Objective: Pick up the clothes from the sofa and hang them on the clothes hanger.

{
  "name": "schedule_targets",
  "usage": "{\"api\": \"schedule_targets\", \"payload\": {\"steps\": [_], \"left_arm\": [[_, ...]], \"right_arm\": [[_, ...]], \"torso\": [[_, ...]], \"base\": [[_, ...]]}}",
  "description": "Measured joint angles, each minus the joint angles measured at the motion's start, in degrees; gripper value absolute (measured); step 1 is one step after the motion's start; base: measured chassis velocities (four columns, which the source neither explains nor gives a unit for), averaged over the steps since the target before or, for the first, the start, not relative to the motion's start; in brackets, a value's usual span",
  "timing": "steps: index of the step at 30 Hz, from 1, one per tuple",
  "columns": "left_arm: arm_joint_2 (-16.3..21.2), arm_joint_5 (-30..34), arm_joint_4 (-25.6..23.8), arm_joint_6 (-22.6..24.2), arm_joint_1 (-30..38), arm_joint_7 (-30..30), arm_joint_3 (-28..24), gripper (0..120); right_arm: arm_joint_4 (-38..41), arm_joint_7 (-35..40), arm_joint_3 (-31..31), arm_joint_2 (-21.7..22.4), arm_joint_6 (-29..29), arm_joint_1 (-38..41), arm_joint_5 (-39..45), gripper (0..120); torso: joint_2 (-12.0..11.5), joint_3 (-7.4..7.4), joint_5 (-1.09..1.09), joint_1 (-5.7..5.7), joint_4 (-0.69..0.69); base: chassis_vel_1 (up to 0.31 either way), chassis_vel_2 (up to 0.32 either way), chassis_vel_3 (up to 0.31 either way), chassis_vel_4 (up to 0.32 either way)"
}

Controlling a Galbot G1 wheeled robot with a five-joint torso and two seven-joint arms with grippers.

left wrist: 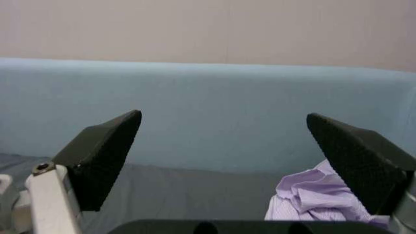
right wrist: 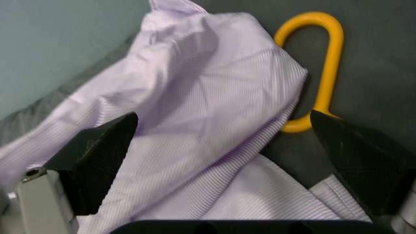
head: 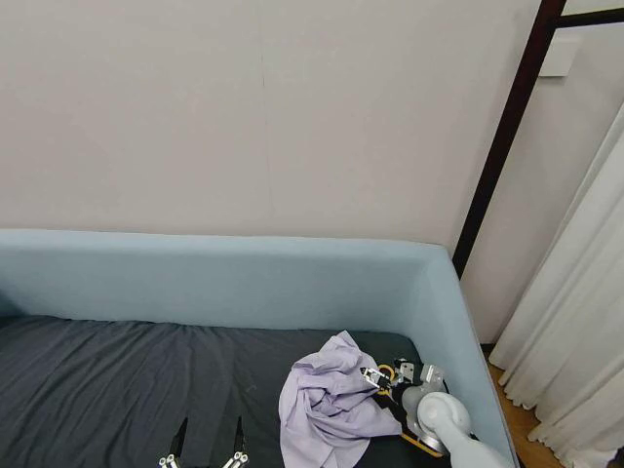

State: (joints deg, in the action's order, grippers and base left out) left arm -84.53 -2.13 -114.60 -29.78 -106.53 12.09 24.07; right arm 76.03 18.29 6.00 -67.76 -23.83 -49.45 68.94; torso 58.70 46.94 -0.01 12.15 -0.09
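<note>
The right gripper (head: 378, 378) hangs just over the crumpled shirt (head: 327, 405). Its two black wedge-shaped fingers (right wrist: 97, 151) are spread wide, with nothing between them but the cloth below. The left gripper (head: 206, 441) hovers high over the seat, well to the left of the shirt. Its jaws are also apart, and its matte, finely textured pads (left wrist: 104, 156) face the sofa's back.

The sofa (head: 244, 278) has a pale blue, smooth upholstered back and a side arm with rounded edges. Its seat (head: 97, 380) is covered in dark grey fabric with soft creases. White curtains (head: 575, 322) fall in long folds to the right, beside a slim dark post (head: 502, 136).

The shirt is thin lilac cloth with fine stripes. It lies bunched in loose folds on the seat, near the right-hand corner by the arm. A smooth, glossy yellow loop (right wrist: 325, 58), long and oval, lies on the seat touching the shirt's edge.
</note>
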Motion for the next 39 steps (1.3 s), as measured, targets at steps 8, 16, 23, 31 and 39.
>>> {"api": "schedule_targets", "payload": {"steps": [8, 16, 23, 31, 39], "left_arm": [[-0.3, -0.3, -0.2, 0.2, -0.2, 0.4, 0.0, 100], [-0.4, -0.9, -0.6, 1.2, -0.1, 1.5, 0.1, 100], [-0.4, -0.7, -0.8, 1.3, 0.2, 1.6, 0.2, 100], [-0.4, -0.6, -0.8, 1.4, 0.5, 1.7, 0.1, 100], [-0.9, -0.9, -0.2, 1.4, 1.0, 1.7, -0.4, 100]], "right_arm": [[-4.1, -2.5, -0.1, -2.5, 0.6, 0.5, -2.4, 99], [-6.1, -3.7, 0.5, -5.0, 1.2, 0.9, -3.2, 70], [-6.7, -4.4, 1.2, -5.9, 1.8, 0.3, -4.3, 49], [-6.6, -4.7, 1.7, -6.1, 2.5, 0.1, -5.0, 16], [-3.7, -4.8, 2.0, -4.8, 2.9, -1.8, -5.2, 0]], "torso": [[0.0, 0.0, 0.0, -0.01, 0.01], [0.0, 0.0, 0.0, 0.0, 0.01], [0.0, 0.0, 0.0, 0.0, 0.0], [0.0, 0.0, 0.0, 0.0, 0.0], [0.0, 0.0, 0.01, -0.01, 0.0]], "base": [[0.0, 0.0, 0.0, 0.0], [0.0, 0.0, 0.0, 0.0], [0.0, 0.0, 0.0, 0.0], [0.0, 0.0, 0.0, 0.0], [0.0, 0.0, 0.0, 0.0]]}}
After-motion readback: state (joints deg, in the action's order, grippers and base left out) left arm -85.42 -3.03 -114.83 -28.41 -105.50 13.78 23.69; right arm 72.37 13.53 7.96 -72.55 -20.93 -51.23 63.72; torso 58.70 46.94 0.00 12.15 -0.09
